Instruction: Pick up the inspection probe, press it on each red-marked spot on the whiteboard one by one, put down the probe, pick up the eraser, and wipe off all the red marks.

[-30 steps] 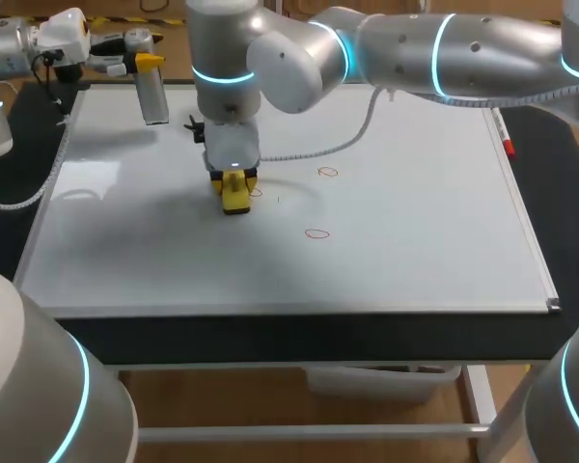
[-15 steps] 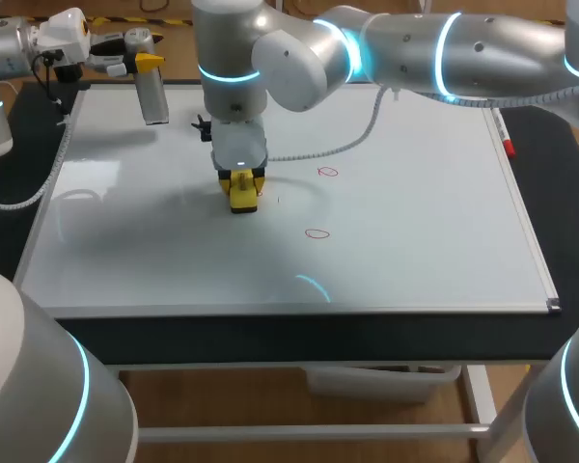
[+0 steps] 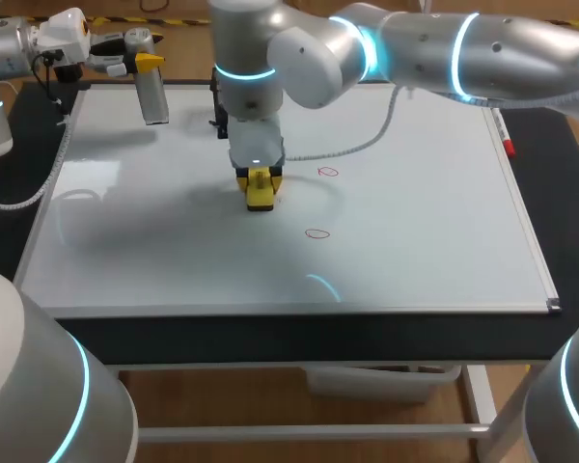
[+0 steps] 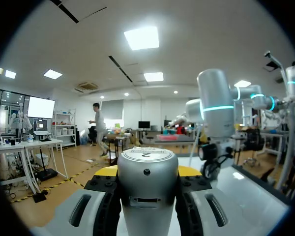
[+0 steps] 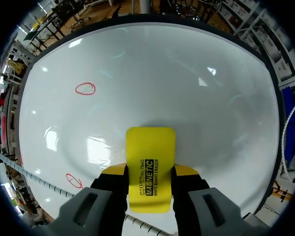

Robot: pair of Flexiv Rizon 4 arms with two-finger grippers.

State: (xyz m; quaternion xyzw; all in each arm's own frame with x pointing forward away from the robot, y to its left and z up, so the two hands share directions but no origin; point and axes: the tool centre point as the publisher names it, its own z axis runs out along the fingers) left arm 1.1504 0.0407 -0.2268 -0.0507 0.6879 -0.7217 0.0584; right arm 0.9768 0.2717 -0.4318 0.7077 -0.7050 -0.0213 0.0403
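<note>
My right gripper (image 3: 260, 183) is shut on the yellow eraser (image 3: 261, 196), which rests flat on the whiteboard (image 3: 415, 212) left of its middle. In the right wrist view the eraser (image 5: 150, 167) sits between the fingers of my right gripper (image 5: 150, 173). One red oval mark (image 3: 327, 172) lies just right of the eraser, another red mark (image 3: 317, 232) nearer the front; both red ovals (image 5: 85, 89) (image 5: 73, 180) show in the right wrist view. My left gripper (image 3: 147, 63) hangs over the board's far left corner, shut on the silver probe (image 3: 154, 96). The probe (image 4: 147, 191) fills the left gripper (image 4: 147, 171).
A red marker (image 3: 507, 145) lies along the whiteboard's right edge. The board's metal frame ends at the front right corner (image 3: 552, 305). A grey cable (image 3: 338, 147) from my right arm loops over the board behind the eraser.
My right arm has slid the eraser rightward across the board, over the spot where a faint red mark lay beside it. The left arm with the probe has not moved.
</note>
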